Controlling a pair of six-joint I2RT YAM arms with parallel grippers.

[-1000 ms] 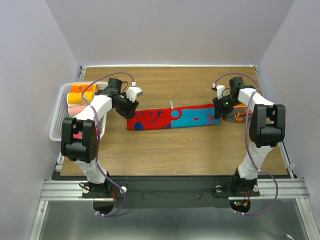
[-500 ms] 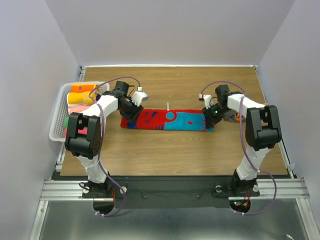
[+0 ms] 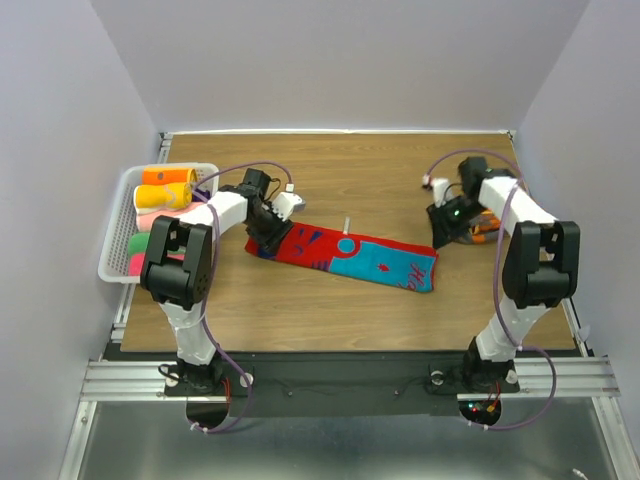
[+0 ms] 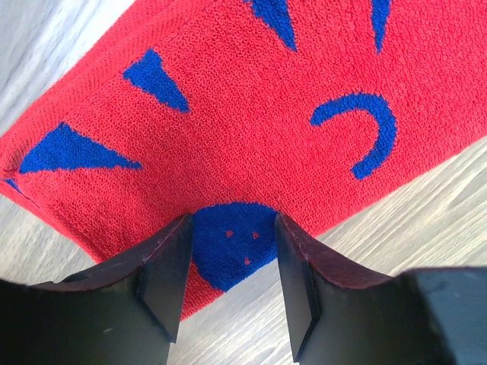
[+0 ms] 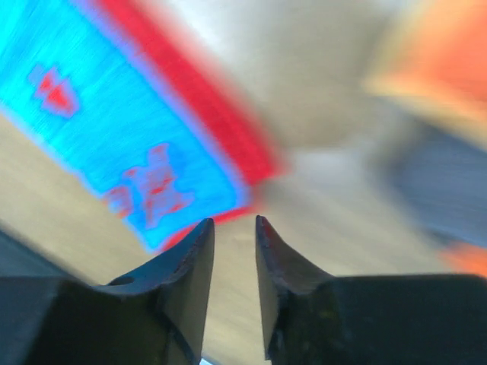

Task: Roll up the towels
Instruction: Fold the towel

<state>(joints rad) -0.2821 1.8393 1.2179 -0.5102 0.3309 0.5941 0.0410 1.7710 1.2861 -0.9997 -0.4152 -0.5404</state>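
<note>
Working the red-and-blue towel (image 3: 350, 255): laid out flat, slanting across the middle of the table (image 3: 400, 170), not yet rolled at either end. Left gripper (image 3: 268, 235) at its left end, jaws apart, straddling the edge, clamped on nothing. Right gripper (image 3: 445, 228) just off the other end, near the table's right edge beside an orange cloth (image 3: 487, 228); narrow gap between jaws, nothing in it, wrist view blurred. Finished rolls (image 3: 165, 185) already in the basket (image 3: 112, 225) at the left edge. Judging step: start of the roll. Next: pinch the left end, fold over, turn tight and straight toward the right end.
</note>
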